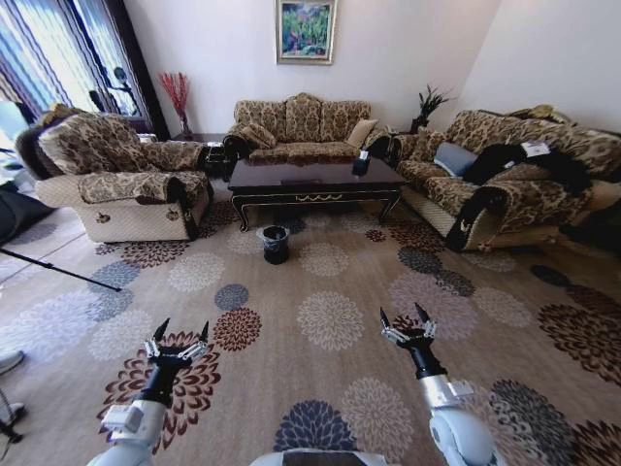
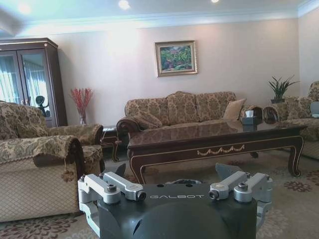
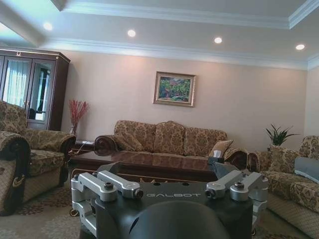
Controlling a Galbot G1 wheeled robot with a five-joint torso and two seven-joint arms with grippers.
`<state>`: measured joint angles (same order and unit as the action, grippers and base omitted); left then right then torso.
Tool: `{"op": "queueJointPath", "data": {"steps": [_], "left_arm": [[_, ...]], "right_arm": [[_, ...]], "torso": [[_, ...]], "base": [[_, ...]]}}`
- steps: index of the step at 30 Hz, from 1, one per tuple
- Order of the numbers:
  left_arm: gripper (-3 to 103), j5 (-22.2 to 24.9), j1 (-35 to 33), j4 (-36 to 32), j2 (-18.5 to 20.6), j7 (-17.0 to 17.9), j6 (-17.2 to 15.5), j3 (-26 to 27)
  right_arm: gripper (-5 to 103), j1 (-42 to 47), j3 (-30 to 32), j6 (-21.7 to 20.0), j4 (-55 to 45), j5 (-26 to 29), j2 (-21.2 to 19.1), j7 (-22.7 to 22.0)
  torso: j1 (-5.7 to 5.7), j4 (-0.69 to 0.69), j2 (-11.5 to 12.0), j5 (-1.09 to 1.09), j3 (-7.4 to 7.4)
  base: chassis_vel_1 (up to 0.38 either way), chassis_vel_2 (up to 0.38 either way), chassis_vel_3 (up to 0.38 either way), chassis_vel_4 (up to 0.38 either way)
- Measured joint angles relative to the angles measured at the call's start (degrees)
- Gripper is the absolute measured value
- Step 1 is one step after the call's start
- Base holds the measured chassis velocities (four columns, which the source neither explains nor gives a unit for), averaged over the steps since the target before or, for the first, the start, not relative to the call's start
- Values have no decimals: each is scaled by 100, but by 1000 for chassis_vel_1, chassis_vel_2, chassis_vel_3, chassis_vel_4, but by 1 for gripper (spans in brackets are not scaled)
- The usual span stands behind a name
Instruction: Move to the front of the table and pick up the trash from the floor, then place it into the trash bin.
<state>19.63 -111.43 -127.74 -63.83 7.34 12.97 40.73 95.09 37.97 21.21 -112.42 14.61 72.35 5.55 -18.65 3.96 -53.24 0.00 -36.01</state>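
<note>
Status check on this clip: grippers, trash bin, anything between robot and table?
Left gripper and right gripper open, empty, held low ahead. Trash bin on carpet before the table, far off. Open carpet between.

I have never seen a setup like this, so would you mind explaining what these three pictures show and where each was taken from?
The wide picture comes from a camera on a wheeled robot's head, looking down over a living room. Its left hand and right hand reach forward above the carpet, both open and holding nothing. The other two pictures come from cameras on each wrist, looking past that hand toward the sofas. Ahead stands a dark coffee table with a small dark object on top. A black bin sits on the carpet in front of it.
</note>
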Motion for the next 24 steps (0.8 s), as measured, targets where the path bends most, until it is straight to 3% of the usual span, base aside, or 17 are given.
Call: {"op": "queueJointPath", "data": {"steps": [24], "left_arm": [[100,0,0,0,0,0,0,0]], "right_arm": [[100,0,0,0,0,0,0,0]], "torso": [[-286,0,-664,0,-376]], "base": [[0,0,0,0]]}}
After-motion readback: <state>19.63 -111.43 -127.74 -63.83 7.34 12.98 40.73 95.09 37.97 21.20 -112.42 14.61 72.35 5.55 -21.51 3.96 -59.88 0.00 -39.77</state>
